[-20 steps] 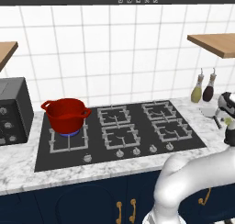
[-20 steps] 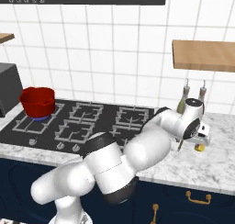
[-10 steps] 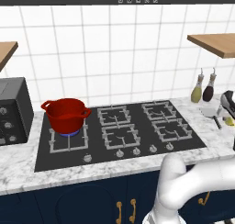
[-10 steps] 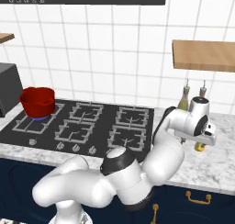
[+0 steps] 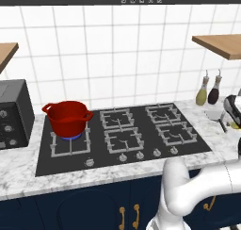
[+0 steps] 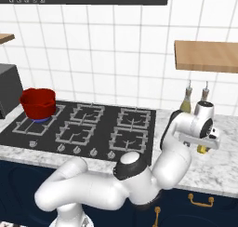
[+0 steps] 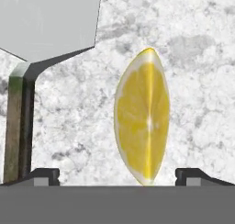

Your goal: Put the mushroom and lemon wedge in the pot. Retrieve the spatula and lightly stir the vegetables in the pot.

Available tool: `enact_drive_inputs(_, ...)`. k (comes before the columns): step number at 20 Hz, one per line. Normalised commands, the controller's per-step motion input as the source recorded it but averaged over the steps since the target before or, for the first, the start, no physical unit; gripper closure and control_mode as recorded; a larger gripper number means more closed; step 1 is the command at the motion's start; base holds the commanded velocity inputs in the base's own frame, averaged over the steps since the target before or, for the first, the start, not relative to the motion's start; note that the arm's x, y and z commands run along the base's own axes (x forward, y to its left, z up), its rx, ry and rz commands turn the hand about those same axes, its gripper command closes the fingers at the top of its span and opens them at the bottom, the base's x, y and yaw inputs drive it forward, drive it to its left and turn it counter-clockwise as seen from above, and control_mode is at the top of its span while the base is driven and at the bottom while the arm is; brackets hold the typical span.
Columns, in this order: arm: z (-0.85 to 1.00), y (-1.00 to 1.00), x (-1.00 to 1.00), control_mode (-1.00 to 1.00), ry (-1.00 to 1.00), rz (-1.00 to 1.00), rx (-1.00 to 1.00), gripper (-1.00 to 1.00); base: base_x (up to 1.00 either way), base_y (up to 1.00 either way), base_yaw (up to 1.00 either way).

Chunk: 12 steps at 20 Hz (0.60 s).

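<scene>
Since a second ago the arm has swung further right and lowered its hand over the right-hand counter. Far left, the pot [image 5: 68,119] sits on its burner. The spatula [image 7: 43,58] lies just left of the lemon [image 7: 142,133], which rests between the wide-open gripper [image 7: 117,175] tips. Lemon pickup is in hand; next, descend and close.
</scene>
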Motion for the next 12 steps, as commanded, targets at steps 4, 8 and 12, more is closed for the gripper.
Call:
enact_drive_inputs(4,-0.23,-0.16,0.12,-1.0,-0.04,0.01,0.06,-1.0,0.0,0.0,0.0)
enact_drive_inputs(8,-0.17,-0.2,-0.04,-1.0,-0.16,0.0,0.08,-1.0,0.0,0.0,0.0)
enact_drive_inputs(12,-0.15,-0.03,-0.08,-1.0,-0.2,0.0,0.06,-1.0,0.0,0.0,0.0)
